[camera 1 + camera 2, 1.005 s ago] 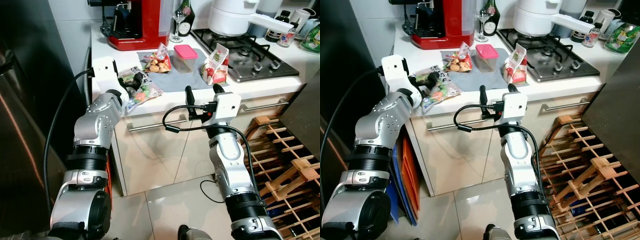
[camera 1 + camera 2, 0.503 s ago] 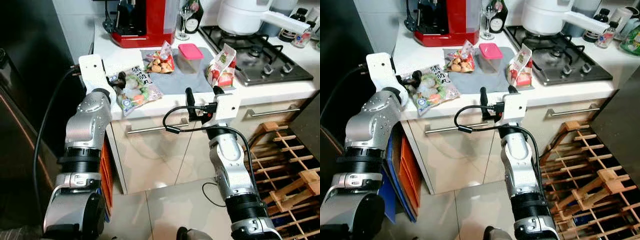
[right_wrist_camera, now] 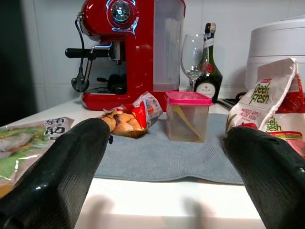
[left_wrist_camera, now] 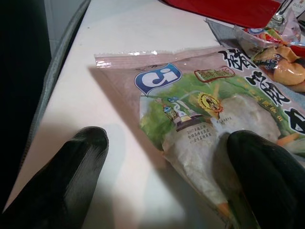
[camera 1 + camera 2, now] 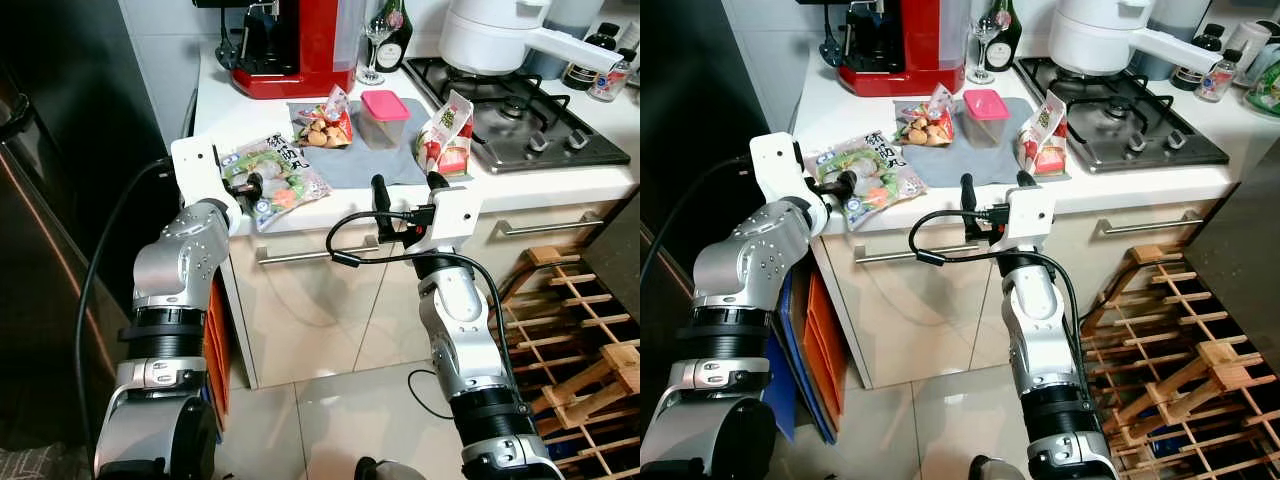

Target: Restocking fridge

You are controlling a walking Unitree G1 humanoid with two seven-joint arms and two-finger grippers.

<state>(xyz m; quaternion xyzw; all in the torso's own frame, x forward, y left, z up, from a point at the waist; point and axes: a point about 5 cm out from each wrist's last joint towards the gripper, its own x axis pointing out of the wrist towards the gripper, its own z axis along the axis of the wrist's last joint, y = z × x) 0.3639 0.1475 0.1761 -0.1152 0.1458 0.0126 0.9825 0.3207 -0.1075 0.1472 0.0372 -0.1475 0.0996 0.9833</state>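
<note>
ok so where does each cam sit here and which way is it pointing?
Left and right eye views: on the head, looking forward and down at the counter; both silver arms show.
Left wrist view: on the left wrist, low along the counter at the frozen vegetable bag; left gripper fingers open.
Right wrist view: on the right wrist, level over the counter edge at the pink-lidded container; right gripper fingers open.
Shared: the bag shows in every view.
</note>
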